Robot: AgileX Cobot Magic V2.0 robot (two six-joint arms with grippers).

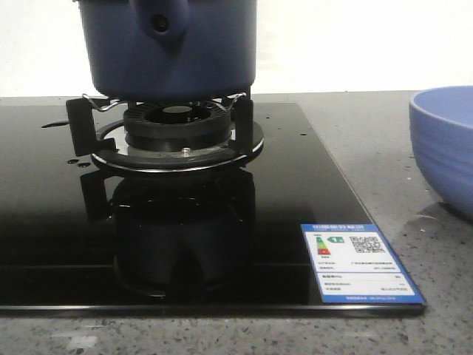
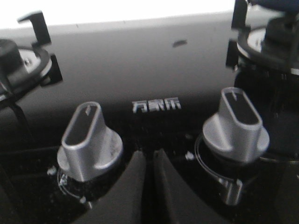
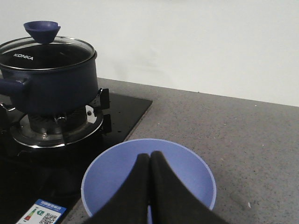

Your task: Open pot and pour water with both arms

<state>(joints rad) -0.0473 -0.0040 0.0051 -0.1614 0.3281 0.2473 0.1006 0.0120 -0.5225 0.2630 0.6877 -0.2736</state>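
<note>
Landmark = pot (image 1: 174,52). Dark navy, sitting on the burner (image 1: 177,133) of the black glass hob (image 1: 44,222), glass lid (image 3: 46,44) still on, blue cup-shaped knob (image 3: 42,31) on top. No water visible in any view, so nothing poured yet.

Left gripper (image 2: 148,161): well to the left of the pot, low over the hob's front edge, between the two silver control dials (image 2: 90,140) (image 2: 238,123). Fingers pressed nearly together, a thin slit between them, gripping nothing.

Right gripper (image 3: 149,163): well to the right of the pot, hovering above the light blue ribbed bowl (image 3: 149,182) that sits on the grey speckled surface (image 3: 233,135). Fingers clenched tip to tip, empty.

Step in hand, my read: lid off first. To do it well:
- Spread the fingers before approach; both pairs are too tight to take the knob as they stand.
- Come down on the knob from above, grip under its flared rim so it can't slip out.
- Lift straight up, no sideways drag; the pot only rests on thin pan supports (image 1: 80,118) and could skid.
- Other arm takes the stubby side handle (image 1: 161,22).
- Bowl is already right of the pot, so pour that way.
</note>
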